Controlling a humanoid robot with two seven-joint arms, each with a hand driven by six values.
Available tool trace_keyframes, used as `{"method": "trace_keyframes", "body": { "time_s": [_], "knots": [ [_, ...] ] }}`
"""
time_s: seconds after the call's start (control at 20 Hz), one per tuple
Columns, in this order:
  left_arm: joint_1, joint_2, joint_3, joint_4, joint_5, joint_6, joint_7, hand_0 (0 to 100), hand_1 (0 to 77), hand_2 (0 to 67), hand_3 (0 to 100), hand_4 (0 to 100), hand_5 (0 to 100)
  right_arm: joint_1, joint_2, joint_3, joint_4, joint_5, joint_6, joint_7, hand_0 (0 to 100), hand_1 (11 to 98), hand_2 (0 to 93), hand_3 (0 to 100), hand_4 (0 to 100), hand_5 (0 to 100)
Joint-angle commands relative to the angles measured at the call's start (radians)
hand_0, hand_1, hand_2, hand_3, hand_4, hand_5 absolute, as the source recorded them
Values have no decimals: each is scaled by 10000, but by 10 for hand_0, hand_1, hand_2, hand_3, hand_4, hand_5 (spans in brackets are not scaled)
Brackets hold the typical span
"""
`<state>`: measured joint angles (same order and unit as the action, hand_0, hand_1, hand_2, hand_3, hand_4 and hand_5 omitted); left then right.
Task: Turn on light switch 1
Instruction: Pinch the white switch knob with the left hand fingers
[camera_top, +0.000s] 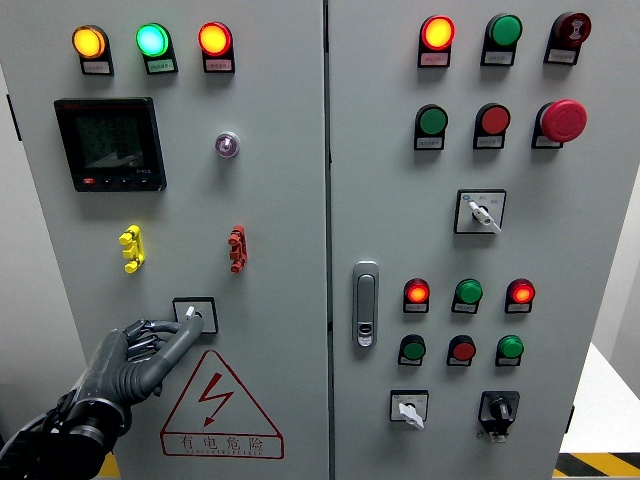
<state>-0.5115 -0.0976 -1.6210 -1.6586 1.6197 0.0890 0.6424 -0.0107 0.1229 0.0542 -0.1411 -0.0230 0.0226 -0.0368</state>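
I am holding the left hand (150, 350) on the rotary switch (194, 316) low on the left door, forefinger out, the others curled, gripping nothing. The fingertip is possibly slipping off the small knob without turning it.

A red warning triangle (222, 405) with a lightning bolt sits on the left cabinet door (280, 200), at 6 o'clock from the rotary switch (194, 315). Under the bolt stand the characters 有电危险. The small labels below the lamps are too tiny to read.

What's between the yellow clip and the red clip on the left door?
Nothing: in the head view, only bare grey panel separates the yellow clip from the red clip.
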Motion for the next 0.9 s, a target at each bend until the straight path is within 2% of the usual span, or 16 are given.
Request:
{"method": "trace_keyframes", "body": {
  "time_s": [0.0,0.05,0.25,0.45,0.5,0.7,0.85],
  "knots": [
    [-24,-5,11,-11,2,0,324,0,559,461,845,1000,974,0,14,-5,0,0,4,0,0,200,0,198,194,105],
    [-54,-5,11,-11,-13,0,417,0,560,462,846,1000,975,0,-2,10,0,0,4,0,0,200,0,198,194,105],
    [-161,-5,11,-11,2,0,479,0,560,467,855,1000,984,0,14,-5,0,0,4,0,0,199,0,198,194,104],
    [-192,-21,11,-11,2,0,479,0,554,471,863,1000,984,0,-2,-5,0,0,4,0,0,200,0,198,194,105],
    [-208,-36,-4,4,2,0,494,0,553,472,863,1000,984,0,14,-5,0,0,4,0,0,200,0,198,194,105],
    [-223,-82,-4,19,2,0,509,0,550,475,867,1000,986,0,-2,10,0,0,4,0,0,194,0,198,194,105],
    [-223,-82,11,19,2,-15,708,0,545,477,870,1000,989,0,14,-5,0,0,4,0,0,193,0,198,194,105]
  ]
}}
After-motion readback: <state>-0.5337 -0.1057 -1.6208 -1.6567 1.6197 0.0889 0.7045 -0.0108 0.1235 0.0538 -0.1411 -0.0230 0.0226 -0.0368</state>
